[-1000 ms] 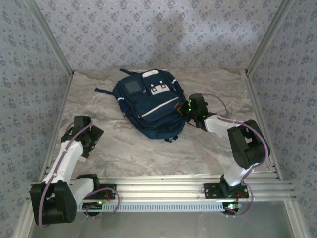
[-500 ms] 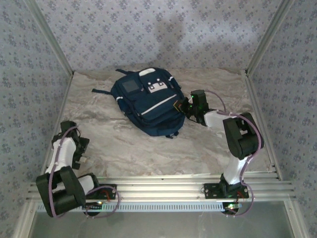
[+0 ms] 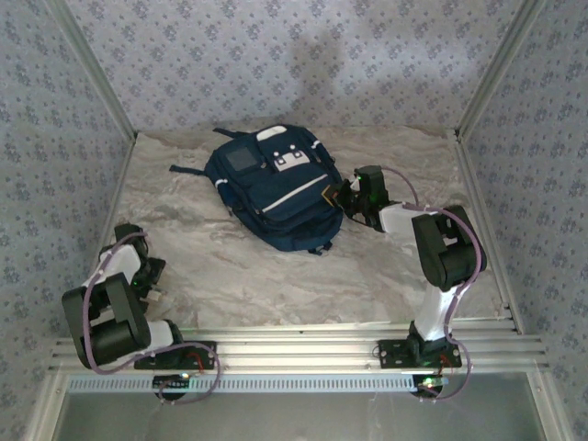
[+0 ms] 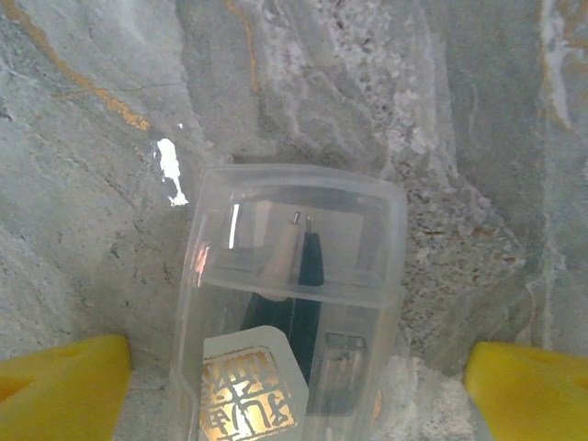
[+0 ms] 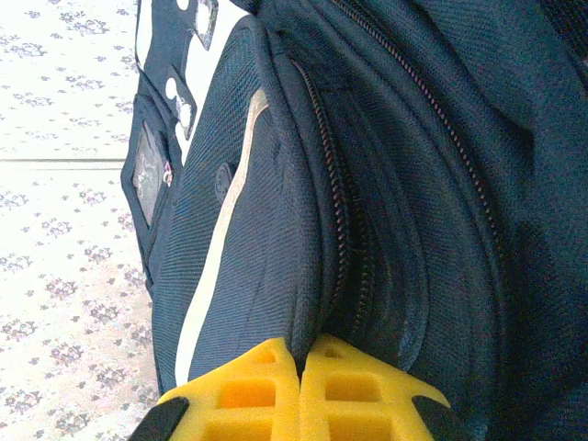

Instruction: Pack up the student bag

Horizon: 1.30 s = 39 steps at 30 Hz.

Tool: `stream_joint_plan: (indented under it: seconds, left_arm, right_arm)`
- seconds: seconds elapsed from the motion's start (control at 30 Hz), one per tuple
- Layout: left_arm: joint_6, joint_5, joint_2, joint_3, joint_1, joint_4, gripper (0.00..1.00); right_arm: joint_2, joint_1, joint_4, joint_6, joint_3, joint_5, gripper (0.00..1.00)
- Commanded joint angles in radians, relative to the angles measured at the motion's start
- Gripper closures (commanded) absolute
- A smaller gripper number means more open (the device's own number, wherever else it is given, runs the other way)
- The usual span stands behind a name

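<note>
Top external: student bag (image 3: 276, 188) flat at back-centre of table (image 3: 386, 266). Right hand (image 3: 342, 197) low at bag's right edge, clamped closed, apparently pinching fabric by a zip seam. Left hand (image 4: 296, 377) pointing down near left, spread wide either side of clear pen case (image 4: 299, 276), not gripping. Step, likely: grabbing case. Next: close, lift, carry over; needs a compartment opened.

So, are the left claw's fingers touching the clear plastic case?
Apart. Left wrist view: the open left claw straddles the clear case, marble table showing beside each finger.
</note>
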State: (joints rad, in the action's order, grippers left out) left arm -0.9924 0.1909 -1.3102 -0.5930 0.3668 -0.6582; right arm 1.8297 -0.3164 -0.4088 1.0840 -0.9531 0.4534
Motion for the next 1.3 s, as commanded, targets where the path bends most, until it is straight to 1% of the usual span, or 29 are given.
stream_joint_plan:
  seconds: [0.0, 0.07, 0.13, 0.17, 0.23, 0.33, 0.37, 0.47, 0.53, 0.67, 0.8, 0.93, 1.07, 1.17, 1.2, 1.27]
  left_arm:
    - [0.002, 0.001, -0.038, 0.041, 0.006, 0.085, 0.08]
    - [0.006, -0.004, -0.037, 0.046, 0.007, 0.091, 0.14]
    - [0.007, -0.020, -0.037, 0.062, 0.007, 0.107, 0.25]
    - [0.008, -0.026, -0.035, 0.072, 0.006, 0.119, 0.31]
    - [0.003, -0.039, -0.031, 0.097, 0.006, 0.155, 0.47]
    - [0.003, -0.064, -0.033, 0.116, 0.006, 0.194, 0.64]
    - [0.008, -0.076, -0.035, 0.114, 0.006, 0.199, 0.68]
    - [0.023, -0.121, -0.032, 0.094, -0.001, 0.217, 0.72]
    - [0.029, -0.135, -0.027, 0.065, -0.036, 0.222, 0.72]
    - [0.036, -0.137, -0.044, -0.017, -0.168, 0.212, 0.72]
    - [0.049, -0.136, -0.101, -0.106, -0.304, 0.207, 0.72]
    - [0.077, -0.148, -0.185, -0.196, -0.404, 0.194, 0.72]
    - [0.106, -0.147, -0.267, -0.269, -0.459, 0.173, 0.72]
    - [0.117, -0.160, -0.297, -0.291, -0.469, 0.170, 0.73]
    - [0.122, -0.166, -0.301, -0.295, -0.470, 0.174, 0.77]
    - [0.138, -0.171, -0.298, -0.312, -0.472, 0.161, 0.77]
  right_arm:
    - [-0.016, 0.000, 0.006, 0.009, -0.019, 0.005, 1.00]
    - [-0.028, -0.002, 0.010, 0.010, -0.018, 0.004, 1.00]
    - [-0.040, -0.007, 0.011, 0.010, -0.014, -0.005, 1.00]
    - [-0.045, -0.010, 0.011, 0.010, -0.012, -0.010, 1.00]
    - [-0.052, -0.015, 0.011, 0.011, -0.006, -0.018, 1.00]
    - [-0.060, -0.016, 0.010, 0.019, 0.004, -0.016, 1.00]
    - [-0.065, -0.016, 0.011, 0.018, 0.006, -0.018, 1.00]
    - [-0.075, -0.015, 0.020, 0.012, 0.011, -0.027, 1.00]
    - [-0.078, -0.016, 0.020, 0.011, 0.009, -0.030, 1.00]
    - [-0.068, -0.016, 0.013, 0.019, 0.001, -0.030, 1.00]
    - [-0.062, -0.019, 0.011, 0.023, -0.004, -0.030, 1.00]
    - [-0.066, -0.018, 0.010, 0.022, 0.002, -0.033, 1.00]
    - [-0.070, -0.016, -0.003, 0.029, 0.009, -0.033, 1.00]
    - [-0.081, -0.018, -0.008, 0.034, 0.012, -0.029, 1.00]
    - [-0.084, -0.017, -0.008, 0.034, 0.012, -0.028, 1.00]
    - [-0.093, -0.019, -0.008, 0.041, 0.007, -0.026, 1.00]
